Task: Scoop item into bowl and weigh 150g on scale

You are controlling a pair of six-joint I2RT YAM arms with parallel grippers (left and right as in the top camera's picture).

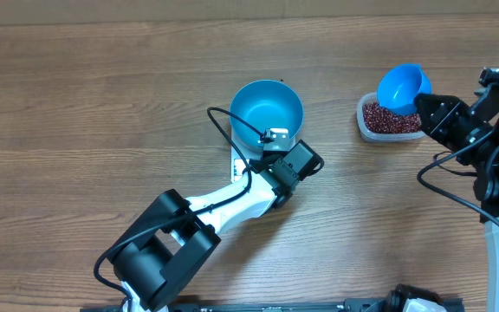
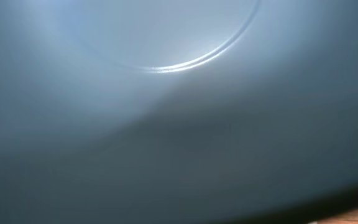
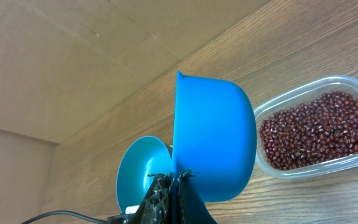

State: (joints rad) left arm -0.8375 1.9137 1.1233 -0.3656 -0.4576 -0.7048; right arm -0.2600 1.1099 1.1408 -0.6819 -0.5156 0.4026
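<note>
Overhead, we look straight down on the table [image 1: 76,104]. The left wrist view sits so near the bowl [image 1: 267,108] that we see only blur. The right wrist view looks past the scoop [image 3: 213,143] to the tub [image 3: 303,173], shared overhead.

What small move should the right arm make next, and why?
Probably lower the scoop into the beans in the tub: the right fingers hold it over the tub's edge, it looks empty, and the bowl is empty too.
</note>
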